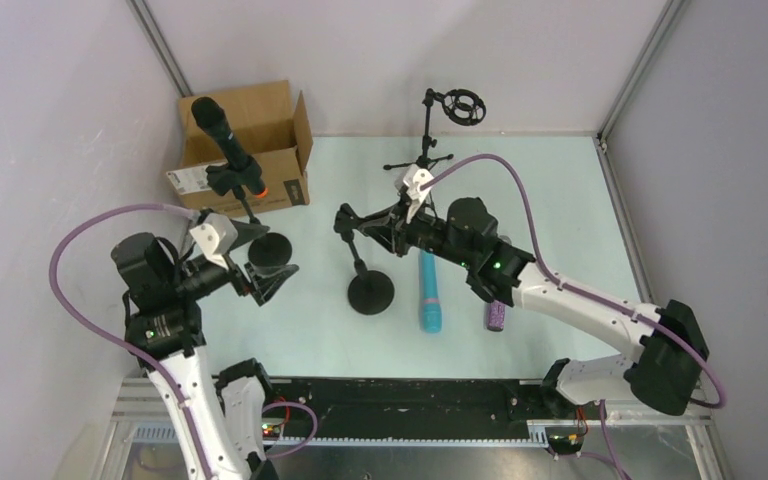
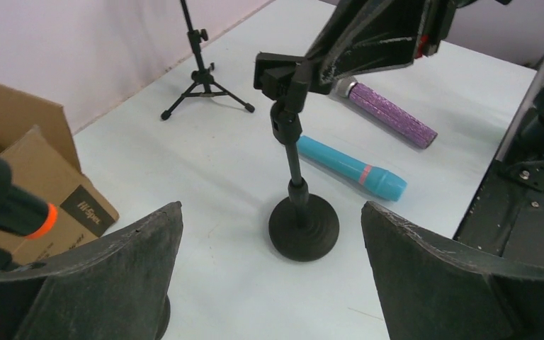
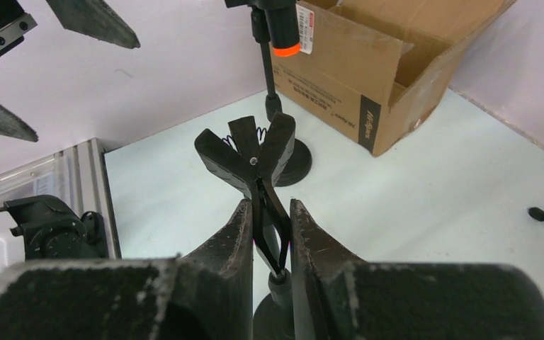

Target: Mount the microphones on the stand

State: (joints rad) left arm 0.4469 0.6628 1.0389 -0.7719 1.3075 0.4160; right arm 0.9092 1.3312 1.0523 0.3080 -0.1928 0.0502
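The black microphone (image 1: 225,135) with an orange-red end (image 3: 283,28) sits in the clip of the left stand (image 1: 270,250). The turquoise microphone (image 1: 429,292) and the glittery purple one (image 1: 497,315) lie on the table right of the middle stand (image 1: 371,292). My right gripper (image 1: 375,225) is shut on the handles of that stand's spring clip (image 3: 251,152), whose two halves stand spread apart; the clip is empty. My left gripper (image 1: 270,270) is open and empty, high beside the left stand, and faces the middle stand (image 2: 303,227).
An open cardboard box (image 1: 250,140) stands at the back left behind the left stand. A tripod stand (image 1: 422,150) with an empty ring mount (image 1: 463,105) is at the back centre. Walls close in left, right and behind. A black rail (image 1: 410,395) runs along the near edge.
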